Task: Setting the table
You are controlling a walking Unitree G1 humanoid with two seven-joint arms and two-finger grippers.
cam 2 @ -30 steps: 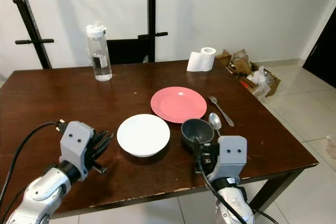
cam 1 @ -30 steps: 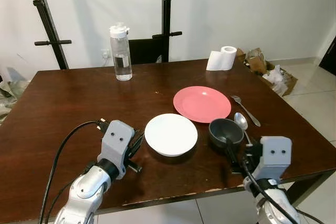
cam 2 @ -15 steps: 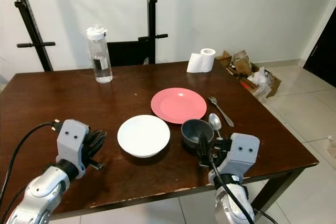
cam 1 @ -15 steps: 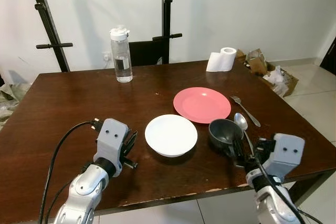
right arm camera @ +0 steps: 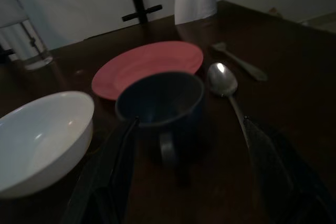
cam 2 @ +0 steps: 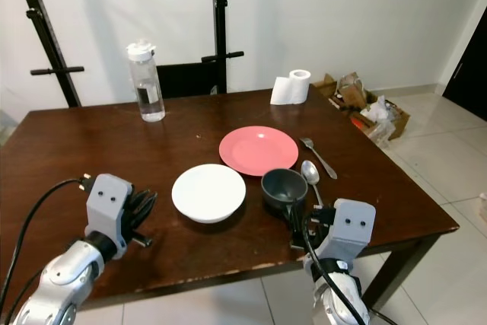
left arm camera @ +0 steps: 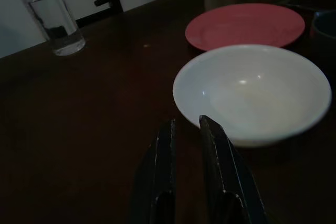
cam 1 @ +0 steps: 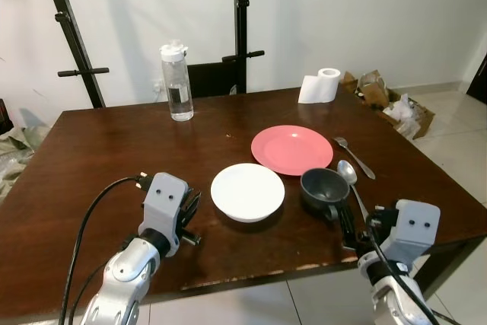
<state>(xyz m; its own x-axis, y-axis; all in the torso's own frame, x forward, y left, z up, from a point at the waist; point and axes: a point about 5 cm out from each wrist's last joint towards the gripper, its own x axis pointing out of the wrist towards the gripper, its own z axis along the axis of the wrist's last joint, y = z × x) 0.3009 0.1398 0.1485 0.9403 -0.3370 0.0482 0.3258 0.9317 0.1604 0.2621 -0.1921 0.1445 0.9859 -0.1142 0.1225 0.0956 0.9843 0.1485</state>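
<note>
Dishes are already gathered toward the near right part of the surface (cam 1: 91,150): you have a pink plate (cam 1: 292,149) set back from the near edge, a white bowl (cam 1: 247,191) in front of it to the left, and a dark mug (cam 1: 324,189) in front to the right, with a spoon (cam 1: 351,177) just beside the mug and a fork (cam 1: 354,157) nearer the right edge. A water bottle (cam 1: 176,81) stands by the far edge and a paper roll (cam 1: 320,86) at the far right corner. Your right hand (right arm camera: 184,177) is spread open, its fingers either side of the mug's handle without touching it. Your left hand (left arm camera: 186,129) has its fingers nearly closed on nothing, just short of the bowl's rim. I judge the setting done: pieces are laid out in place, and the mug looks just let go, your right hand backing away from it.
</note>
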